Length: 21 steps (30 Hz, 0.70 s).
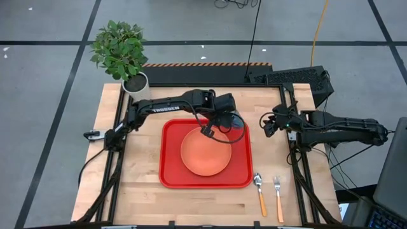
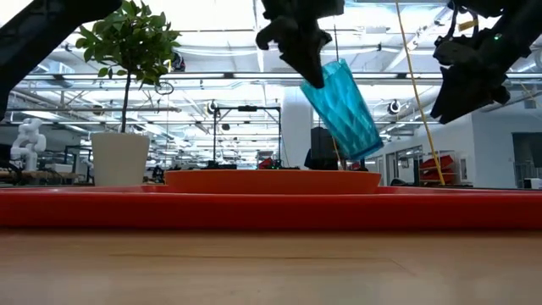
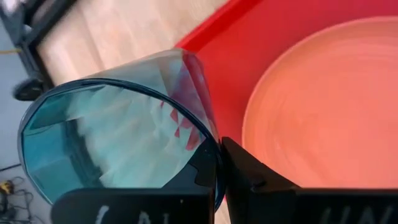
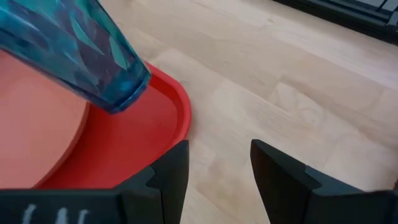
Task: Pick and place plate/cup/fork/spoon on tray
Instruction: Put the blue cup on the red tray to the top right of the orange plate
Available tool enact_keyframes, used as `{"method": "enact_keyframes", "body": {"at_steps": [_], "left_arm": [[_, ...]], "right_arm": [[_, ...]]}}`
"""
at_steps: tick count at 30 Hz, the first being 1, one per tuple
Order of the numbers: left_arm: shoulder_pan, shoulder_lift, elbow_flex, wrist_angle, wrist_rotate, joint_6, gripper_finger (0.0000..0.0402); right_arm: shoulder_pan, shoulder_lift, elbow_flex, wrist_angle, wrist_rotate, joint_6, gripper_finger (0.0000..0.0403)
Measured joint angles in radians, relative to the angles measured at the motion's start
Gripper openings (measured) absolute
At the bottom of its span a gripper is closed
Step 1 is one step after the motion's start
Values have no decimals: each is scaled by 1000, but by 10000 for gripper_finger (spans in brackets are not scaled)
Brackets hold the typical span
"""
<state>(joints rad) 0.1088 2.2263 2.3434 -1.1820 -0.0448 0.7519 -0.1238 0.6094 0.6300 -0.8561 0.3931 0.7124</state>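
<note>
The red tray (image 1: pixel 172 178) lies mid-table with the orange plate (image 1: pixel 205 152) resting flat in it. My left gripper (image 1: pixel 224 118) is over the tray's far right corner, shut on the teal cup (image 2: pixel 343 97), which is tilted in the air above the tray. My right gripper (image 1: pixel 267 124) is open and empty to the right of the tray, above the table. The spoon (image 1: pixel 259 191) and the fork (image 1: pixel 278 197) lie side by side on the table near its front edge, right of the tray. My left gripper holds the cup by its rim wall (image 3: pixel 214 146), one finger inside the cup and one finger (image 3: pixel 249 174) outside. The fingers come from above, slanting down. The cup hangs tilted below them, lifted clear, its bottom (image 2: pixel 366 144) lowest, above the tray.
A white plant pot (image 1: pixel 135 81) with a green plant stands at the table's far left corner. Bare wood lies left and in front of the tray. The tray's rounded corner (image 4: pixel 177 106) shows just ahead of my right gripper (image 4: pixel 217 174).
</note>
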Motion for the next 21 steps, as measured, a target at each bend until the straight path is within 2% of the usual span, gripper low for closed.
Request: {"method": "enact_keyframes", "body": {"at_steps": [7, 9, 12, 14, 16, 19, 21], "left_arm": [[-7, -2, 2, -45, 1, -19, 8], [-9, -2, 2, -70, 0, -19, 8], [-12, -2, 2, -105, 1, -10, 8], [-13, -2, 2, -112, 1, -10, 8], [-12, -2, 2, -121, -1, -14, 8], [-13, -2, 2, -135, -38, -8, 8], [-14, -2, 2, -130, -66, 8, 8]], "right_arm": [[1, 13, 0, 123, -4, -103, 164], [2, 27, 0, 198, -48, -218, 164], [8, 66, 0, 334, -194, -513, 164], [24, 95, 0, 393, -247, -627, 164], [29, 120, 0, 449, -239, -601, 164], [8, 132, 10, 546, -175, -403, 164], [-10, 133, 30, 586, -187, -321, 164]]}}
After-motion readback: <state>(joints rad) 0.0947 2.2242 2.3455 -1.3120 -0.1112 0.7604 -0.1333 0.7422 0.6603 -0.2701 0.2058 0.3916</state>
